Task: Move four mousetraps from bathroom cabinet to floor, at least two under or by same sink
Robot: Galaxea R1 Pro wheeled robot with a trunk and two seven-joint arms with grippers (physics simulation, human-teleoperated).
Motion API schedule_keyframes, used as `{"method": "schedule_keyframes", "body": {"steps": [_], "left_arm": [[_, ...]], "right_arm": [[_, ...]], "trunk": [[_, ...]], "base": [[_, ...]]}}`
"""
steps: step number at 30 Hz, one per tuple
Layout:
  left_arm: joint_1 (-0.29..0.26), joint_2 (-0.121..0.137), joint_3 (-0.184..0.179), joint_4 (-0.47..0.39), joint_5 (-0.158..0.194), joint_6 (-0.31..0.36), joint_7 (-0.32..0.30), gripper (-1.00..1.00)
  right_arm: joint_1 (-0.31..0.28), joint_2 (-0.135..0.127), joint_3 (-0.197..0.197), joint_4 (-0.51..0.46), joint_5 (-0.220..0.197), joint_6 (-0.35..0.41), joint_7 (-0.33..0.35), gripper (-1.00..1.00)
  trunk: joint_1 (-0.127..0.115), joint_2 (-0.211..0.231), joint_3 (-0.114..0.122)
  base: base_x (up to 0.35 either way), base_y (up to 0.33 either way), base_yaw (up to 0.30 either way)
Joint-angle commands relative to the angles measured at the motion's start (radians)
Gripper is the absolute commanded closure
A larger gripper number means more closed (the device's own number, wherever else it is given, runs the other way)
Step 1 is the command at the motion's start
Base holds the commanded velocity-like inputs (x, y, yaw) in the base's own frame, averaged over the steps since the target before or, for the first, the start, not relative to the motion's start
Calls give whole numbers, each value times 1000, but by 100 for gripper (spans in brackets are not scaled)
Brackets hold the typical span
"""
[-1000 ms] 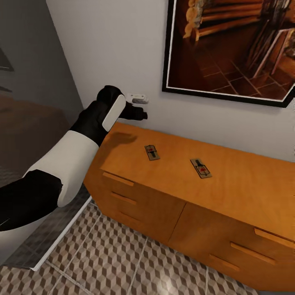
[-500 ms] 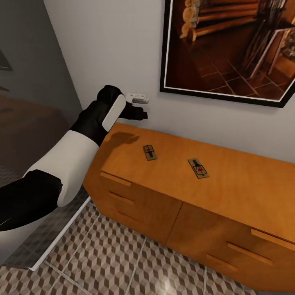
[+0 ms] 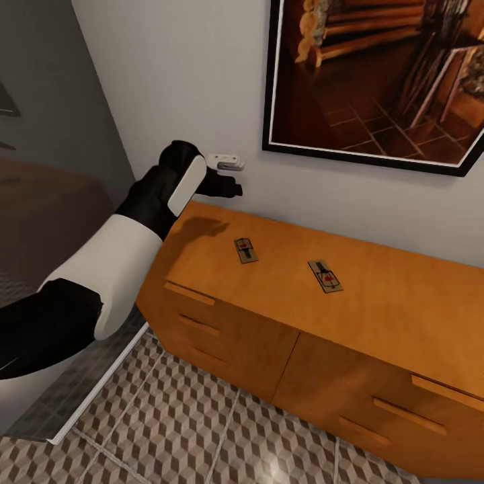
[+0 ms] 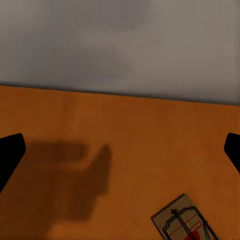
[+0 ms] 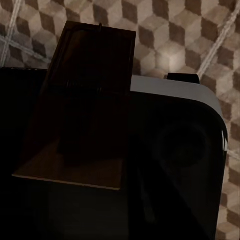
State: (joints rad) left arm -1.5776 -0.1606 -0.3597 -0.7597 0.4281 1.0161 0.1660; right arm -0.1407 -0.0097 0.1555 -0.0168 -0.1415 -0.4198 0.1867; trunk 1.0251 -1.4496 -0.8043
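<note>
Two mousetraps (image 3: 247, 249) (image 3: 325, 275) lie flat on the orange cabinet (image 3: 376, 302), small tan boards with dark wire and a red mark. My left gripper (image 3: 232, 187) hovers open above the cabinet's left end, close to the wall and left of the nearer trap. In the left wrist view its fingertips (image 4: 10, 155) stand wide apart, and that mousetrap (image 4: 184, 225) lies on the wood past them. The right wrist view has a shadowed mousetrap (image 5: 85, 105) held close to the camera over the patterned bathroom floor (image 5: 175, 45); the right fingers are lost in the dark.
A large framed picture (image 3: 376, 74) hangs above the cabinet, and a small white part of my left gripper shows against the wall. Cube-pattern tiles (image 3: 202, 430) run in front of the drawers. A dark, reflective panel stands at the left.
The whole view shifted slightly a second ago, so the camera moved. The left arm and both traps on the cabinet have stayed put.
</note>
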Motion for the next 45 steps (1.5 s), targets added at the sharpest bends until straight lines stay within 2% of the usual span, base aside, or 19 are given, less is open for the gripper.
{"method": "schedule_keyframes", "body": {"steps": [1,5,9,11,12,13,15,17,20,23,29,45], "left_arm": [[1,0,-3,0,12,2,10,-100],[5,0,-14,0,14,2,9,-100],[22,0,-55,0,18,2,8,-100],[29,0,-65,-1,27,2,8,-100],[43,0,-79,0,80,2,7,-100],[50,0,-86,1,107,1,7,-100],[59,0,-96,1,133,0,8,-100],[74,0,-129,1,172,-1,9,-100],[90,0,-173,0,201,-3,9,-100],[99,0,-189,-1,215,-3,9,-100],[117,0,-199,-2,233,-4,9,-100],[138,1,-200,-3,236,-4,10,-100]], "right_arm": [[0,-1,7,1,-14,-3,6,100],[0,-1,6,0,-14,-2,6,100],[0,-1,6,0,-14,-2,5,100],[0,-1,6,0,-14,-2,5,100],[0,-1,6,-1,-14,-2,5,100],[0,-1,6,-1,-14,-2,5,100],[0,-1,6,-1,-14,-2,5,100],[0,-2,6,-1,-14,-2,5,100],[0,-2,6,-1,-14,-2,5,100],[0,-3,6,-1,-14,-2,5,100],[0,-3,6,-1,-13,-2,5,100],[0,-3,6,-1,-14,-3,5,100]], "trunk": [[0,0,-1],[0,0,-1],[0,0,-1],[0,0,-1],[0,0,-1],[0,0,-1],[0,0,-1],[0,0,-1],[0,0,-1],[0,0,-1],[0,0,-1],[0,0,-1]], "base": [[0,0,0],[0,0,0],[0,0,0],[0,0,0],[0,0,0],[0,0,0],[0,0,0],[0,0,0],[0,0,0],[0,0,0],[0,0,0],[0,0,0]]}}
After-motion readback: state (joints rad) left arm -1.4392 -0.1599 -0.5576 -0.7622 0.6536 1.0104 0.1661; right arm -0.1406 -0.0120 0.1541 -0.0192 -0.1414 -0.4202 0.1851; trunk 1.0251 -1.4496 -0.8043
